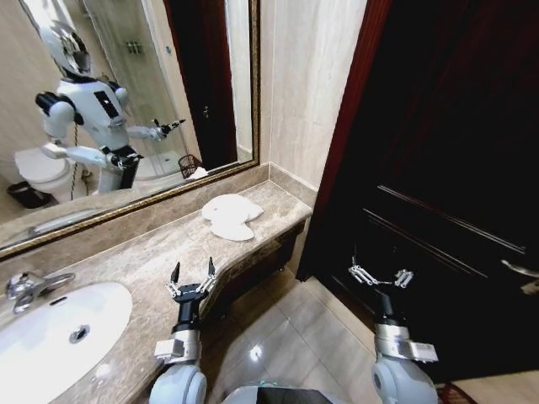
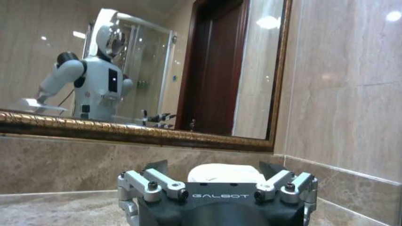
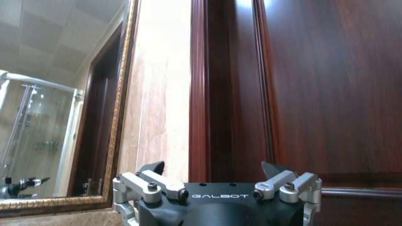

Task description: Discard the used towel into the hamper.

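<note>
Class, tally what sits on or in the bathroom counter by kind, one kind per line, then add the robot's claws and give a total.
White towel: 1
Sink: 1
Faucet: 1
Claws: 2, left claw over the counter edge, right claw before the dark door, both open
Total: 5

This is a bathroom, likely in a hotel. A marble bench point(image 1: 152, 252) carries a white sink point(image 1: 50, 332) with a chrome tap point(image 1: 29, 286), under a wide gilt-framed mirror point(image 1: 126, 101). The mirror reflects a toilet point(image 1: 42, 172) and a glass shower stall point(image 1: 139, 59). A white towel point(image 1: 230, 215) lies on the bench. Beige tiles cover the wall point(image 1: 307, 84), beside a dark wooden door point(image 1: 446, 185).
</note>
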